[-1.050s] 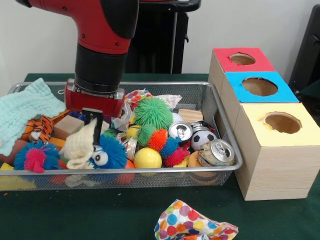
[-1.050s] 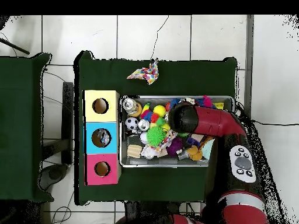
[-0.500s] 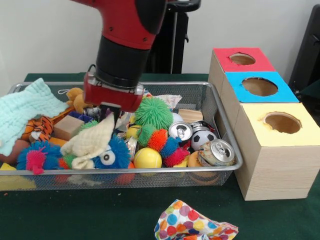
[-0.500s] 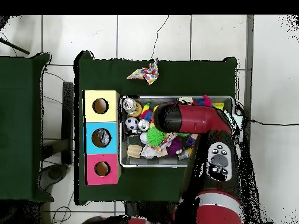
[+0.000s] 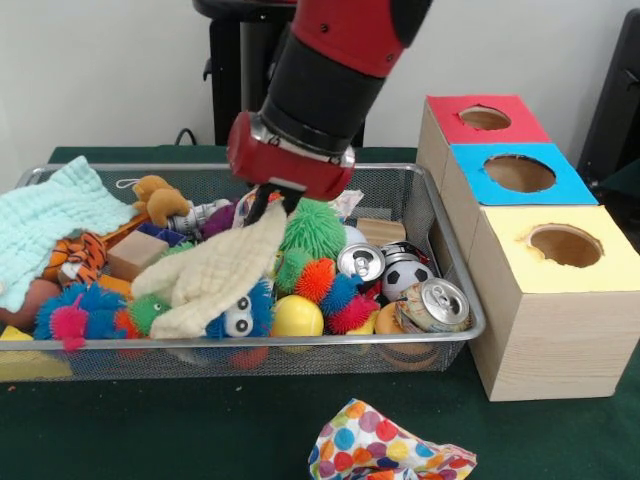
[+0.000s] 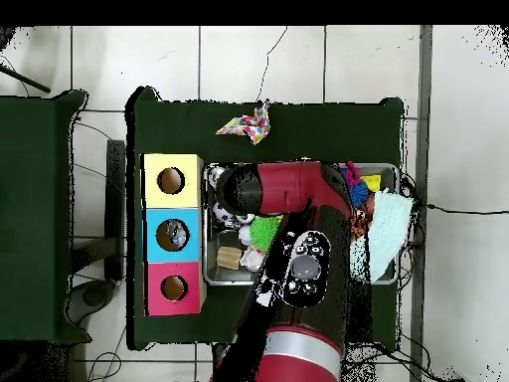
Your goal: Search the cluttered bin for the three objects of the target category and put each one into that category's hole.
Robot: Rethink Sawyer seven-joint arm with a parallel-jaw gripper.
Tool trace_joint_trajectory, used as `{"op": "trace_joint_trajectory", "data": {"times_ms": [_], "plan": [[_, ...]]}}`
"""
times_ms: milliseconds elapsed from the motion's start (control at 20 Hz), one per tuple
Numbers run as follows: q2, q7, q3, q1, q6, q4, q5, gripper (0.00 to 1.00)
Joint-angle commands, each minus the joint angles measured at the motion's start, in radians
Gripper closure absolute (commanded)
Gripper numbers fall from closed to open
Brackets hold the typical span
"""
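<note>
While the red and black arm is reaching down over the wire bin (image 5: 440, 215), the tool (image 5: 268, 203) is pinching one corner of a cream cloth (image 5: 215, 272), its fingers closed together on the fabric. That cloth is hanging down and to the left from the tool, draping over a blue fuzzy toy with googly eyes (image 5: 243, 312) and other clutter near the bin's front wall. Just beside the tool a green spiky ball (image 5: 315, 227) is sitting, with an orange spiky ball (image 5: 316, 279) below it and a yellow ball (image 5: 296, 316) against the front mesh. Two drink cans are lying toward the bin's right end, one (image 5: 360, 262) further in and one (image 5: 432, 305) at the front corner, with a small soccer ball (image 5: 407, 276) between them. A pale green towel (image 5: 50, 220) is spilling over the left end of the bin, next to a tiger plush (image 5: 78, 256). To the right of the bin, three wooden boxes are standing in a row on the green table (image 5: 250, 430), topped yellow (image 5: 565, 247), blue (image 5: 518, 174) and red (image 5: 484, 118), each with a round hole. A polka-dot cloth (image 5: 385, 448) is lying on the table in front of the bin. In the overhead view the arm is covering most of the bin (image 6: 221, 280).
</note>
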Motion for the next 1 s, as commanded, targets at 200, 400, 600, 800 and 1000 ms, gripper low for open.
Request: {"op": "trace_joint_trajectory", "data": {"times_ms": [200,400,600,800,1000], "plan": [[0.038,0.231,-0.08,0.052,0.197,-0.128,0.02,1.0],[0.052,0.286,-0.083,0.056,0.149,-0.108,0.044,1.0],[0.047,0.261,-0.093,0.066,0.157,-0.105,0.042,1.0],[0.067,0.269,-0.1,0.072,0.191,-0.148,0.057,1.0],[0.089,0.221,-0.083,0.055,0.216,-0.194,0.069,1.0]]}}
